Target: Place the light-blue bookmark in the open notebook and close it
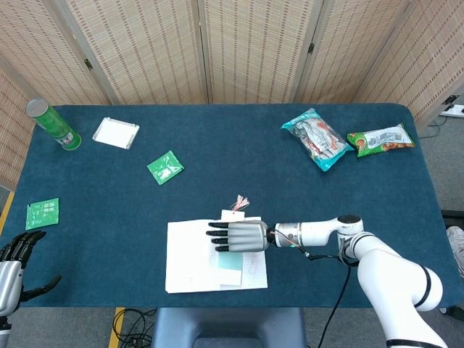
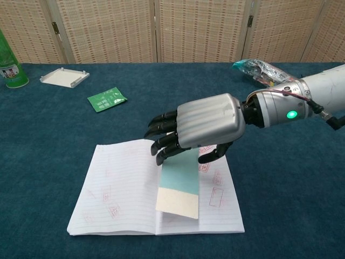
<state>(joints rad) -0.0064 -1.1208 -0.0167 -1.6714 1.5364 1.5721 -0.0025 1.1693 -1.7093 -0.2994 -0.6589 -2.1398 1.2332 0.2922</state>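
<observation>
An open notebook (image 1: 192, 264) (image 2: 118, 194) with red stamps on its lined pages lies near the table's front edge. My right hand (image 1: 243, 235) (image 2: 202, 127) hovers low over the right page, palm down, and holds the light-blue bookmark (image 2: 180, 183) (image 1: 230, 261) between thumb and fingers. The bookmark's cream end hovers just over the right page beside the spine. A tassel (image 1: 238, 201) lies just behind the notebook. My left hand (image 1: 16, 264) is at the table's front-left corner, fingers apart, holding nothing.
A green can (image 1: 54, 125), a white tray (image 1: 115, 133) and a green packet (image 1: 165, 167) lie at the back left. Another green packet (image 1: 42, 214) sits at the left edge. Two snack bags (image 1: 319, 139) (image 1: 380, 139) lie at the back right.
</observation>
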